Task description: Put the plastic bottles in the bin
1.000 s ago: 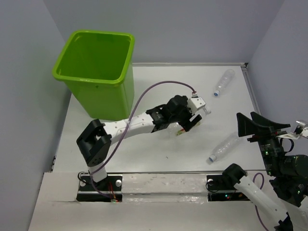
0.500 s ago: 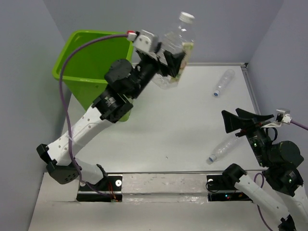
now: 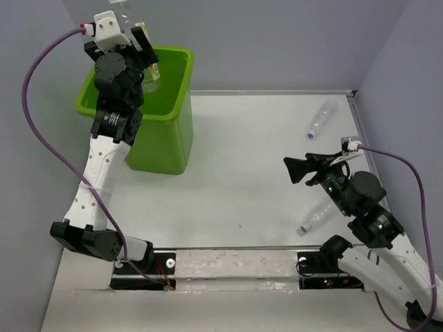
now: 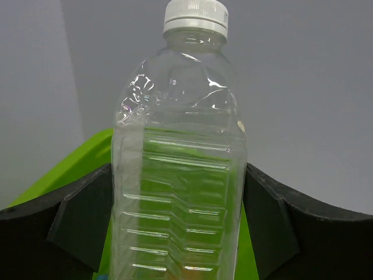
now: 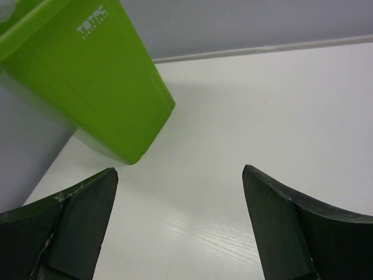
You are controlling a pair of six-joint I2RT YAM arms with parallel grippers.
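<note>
Status: your left hand (image 3: 142, 48) pinches a clear bottle (image 4: 178, 175) above the bin (image 3: 169, 135). Your right hand (image 5: 180, 198) is spread, empty, over the worktop (image 3: 235, 180); two loose bottles (image 3: 322, 117) lie on its right side.

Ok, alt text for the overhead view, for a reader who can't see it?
The left gripper holds a clear bottle over the lime-green bin at far left. The right gripper hangs open and empty above the table, where a far bottle and a near bottle lie by its right edge.
</note>
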